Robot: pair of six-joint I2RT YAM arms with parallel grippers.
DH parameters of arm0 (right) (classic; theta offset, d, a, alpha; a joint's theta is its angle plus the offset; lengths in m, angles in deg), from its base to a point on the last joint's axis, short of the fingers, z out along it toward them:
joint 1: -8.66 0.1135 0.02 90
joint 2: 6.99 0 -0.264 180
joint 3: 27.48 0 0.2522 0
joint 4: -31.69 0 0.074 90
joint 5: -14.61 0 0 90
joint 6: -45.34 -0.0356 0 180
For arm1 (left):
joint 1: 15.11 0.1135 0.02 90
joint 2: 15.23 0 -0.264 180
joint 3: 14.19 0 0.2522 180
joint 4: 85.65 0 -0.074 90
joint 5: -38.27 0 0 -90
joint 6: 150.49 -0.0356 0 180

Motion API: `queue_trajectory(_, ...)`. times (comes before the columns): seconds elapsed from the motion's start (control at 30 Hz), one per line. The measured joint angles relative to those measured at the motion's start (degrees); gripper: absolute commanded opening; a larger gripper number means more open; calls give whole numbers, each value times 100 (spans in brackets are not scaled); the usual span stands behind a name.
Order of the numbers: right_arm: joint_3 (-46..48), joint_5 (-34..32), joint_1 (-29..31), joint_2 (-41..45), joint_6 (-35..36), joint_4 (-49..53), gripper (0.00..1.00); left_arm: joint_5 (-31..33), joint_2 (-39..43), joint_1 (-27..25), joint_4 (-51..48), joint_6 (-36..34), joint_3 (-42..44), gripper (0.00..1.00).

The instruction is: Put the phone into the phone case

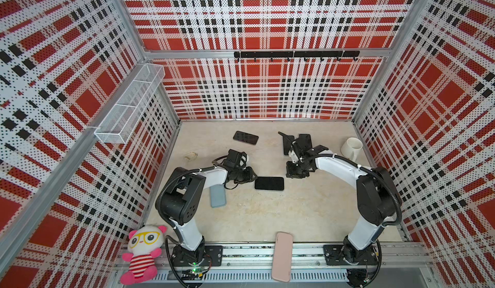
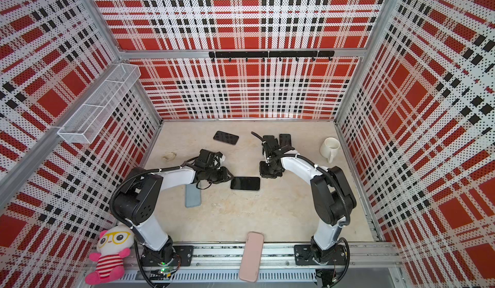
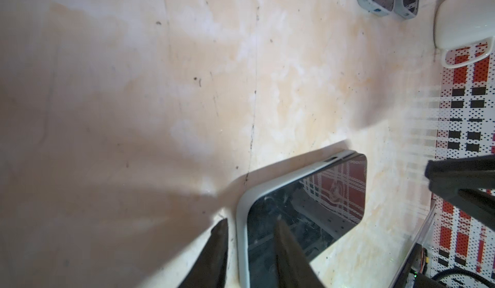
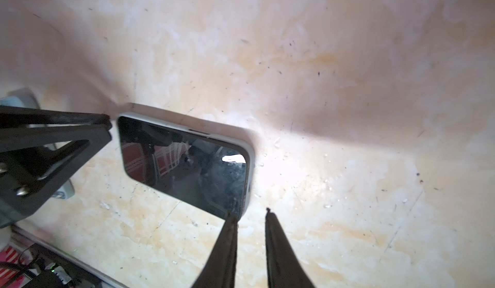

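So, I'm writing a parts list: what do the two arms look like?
The left arm and right arm match: white shells, black joints, black ribbed cable hoses fastened with white ties. The left end effector and right end effector have slim black tapered fingers.

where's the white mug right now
In both top views the white mug stands upright at the far right of the table, close to the right wall and just beyond the right arm.
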Motion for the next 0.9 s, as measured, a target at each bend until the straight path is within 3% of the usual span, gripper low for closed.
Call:
queue_trajectory(0.3,879,273,166,31,-144,-511,20,356,66,-96,-199,-142,-2,35)
queue_trajectory(0.63,935,503,308,-280,-304,-1029,18,479,55,-378,-343,-210,0,33)
queue_trajectory(0.9,739,424,328,-389,-363,-793,13,498,4,-470,-339,-227,0,29)
